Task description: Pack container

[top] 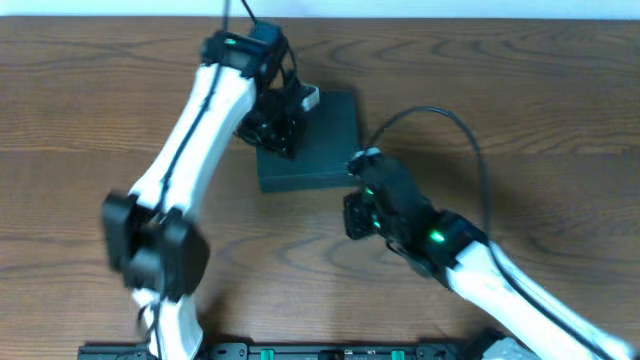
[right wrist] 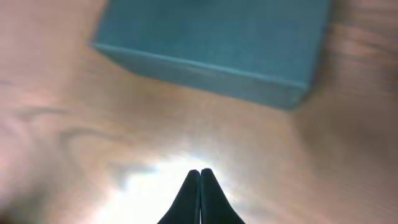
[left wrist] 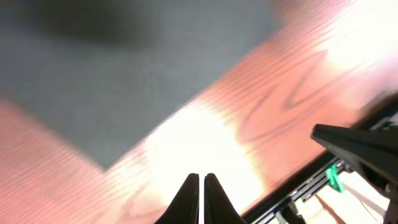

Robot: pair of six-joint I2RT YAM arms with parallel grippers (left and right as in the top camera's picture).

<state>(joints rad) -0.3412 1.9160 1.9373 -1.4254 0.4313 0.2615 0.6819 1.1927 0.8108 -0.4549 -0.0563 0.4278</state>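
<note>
The dark teal-green container (top: pixel 325 140) sits shut on the wooden table at the middle back. It also shows in the right wrist view (right wrist: pixel 217 46) and, blurred, in the left wrist view (left wrist: pixel 112 68). My left gripper (top: pixel 275 135) hangs over the container's left edge, its fingers shut and empty (left wrist: pixel 201 180). My right gripper (top: pixel 355 215) is just in front of the container's front right corner, its fingers shut and empty (right wrist: pixel 200 174) over bare wood.
A black rail (top: pixel 300 351) runs along the table's front edge. The right arm's cable (top: pixel 450 120) loops up to the right of the container. Bare wood (top: pixel 90 120) lies on the left and right.
</note>
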